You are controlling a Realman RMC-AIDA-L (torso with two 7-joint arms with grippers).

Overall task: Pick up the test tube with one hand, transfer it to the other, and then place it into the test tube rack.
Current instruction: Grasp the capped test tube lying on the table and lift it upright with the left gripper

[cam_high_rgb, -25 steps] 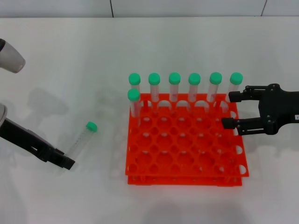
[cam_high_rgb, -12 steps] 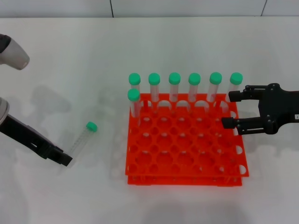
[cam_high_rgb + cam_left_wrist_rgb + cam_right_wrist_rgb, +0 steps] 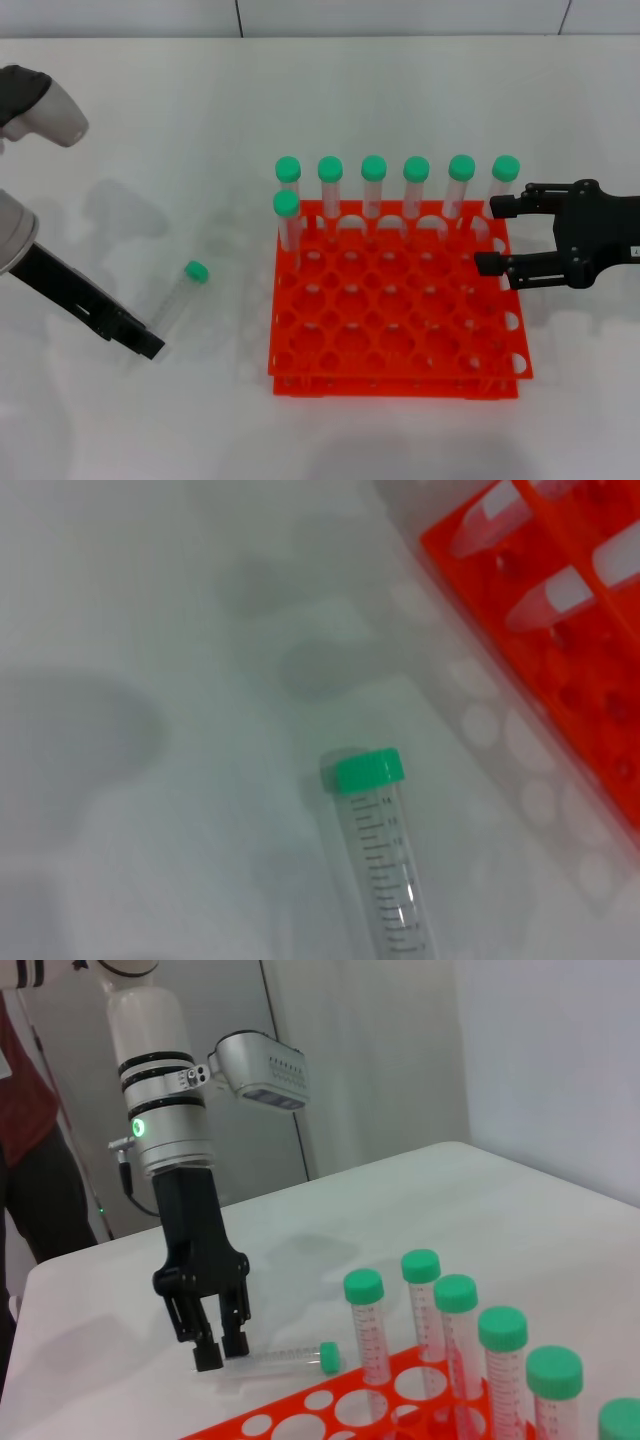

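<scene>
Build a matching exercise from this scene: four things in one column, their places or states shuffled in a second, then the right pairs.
Things
1. loose clear plastic test tube with green cap
2. bright red-orange plastic rack
3. left black gripper
4. right black gripper

States
A. holds seven upright tubes
B. lying flat on the white table
C. jaws open beside the rack's right edge
D. at the lying tube's bottom end

Pairs: 1-B, 2-A, 3-D, 4-C
</scene>
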